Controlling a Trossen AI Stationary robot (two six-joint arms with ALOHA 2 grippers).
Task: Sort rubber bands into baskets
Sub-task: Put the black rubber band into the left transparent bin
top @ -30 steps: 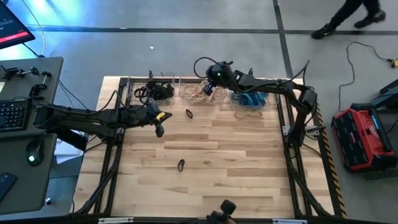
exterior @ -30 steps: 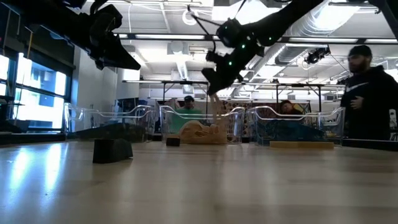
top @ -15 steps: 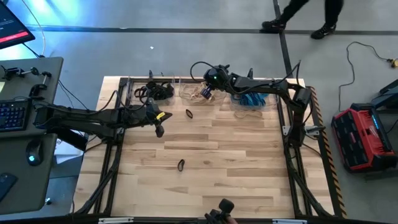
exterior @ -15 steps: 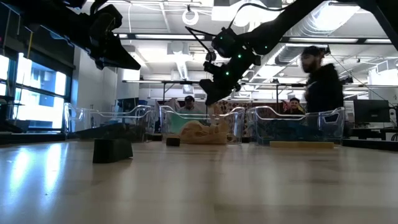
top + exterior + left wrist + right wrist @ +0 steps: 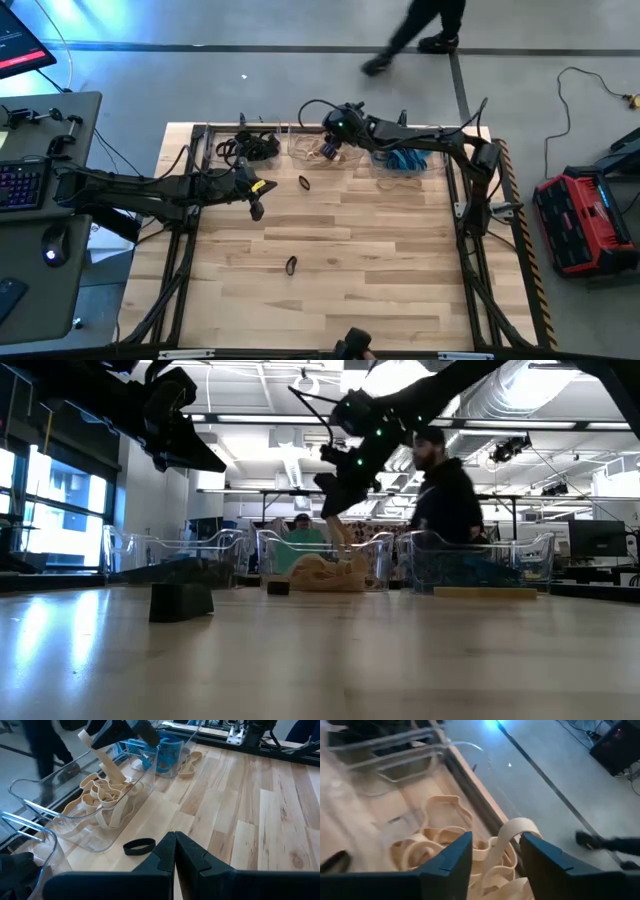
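Over the middle clear basket (image 5: 318, 148) at the desk's far edge, the right tool (image 5: 492, 851) hangs with its dark fingers spread apart, a curled tan band (image 5: 516, 831) loose between them above the heap of flat tan rubber bands (image 5: 102, 800). A black-filled basket (image 5: 250, 146) and a blue-filled basket (image 5: 402, 160) flank it. The pale wooden desk (image 5: 380, 260) carries two stray black bands (image 5: 304, 182) and (image 5: 291, 265) with bare planks around them. The left tool (image 5: 175, 851), pressed together, hovers over the left part of the desk. A person (image 5: 445, 490) walks behind.
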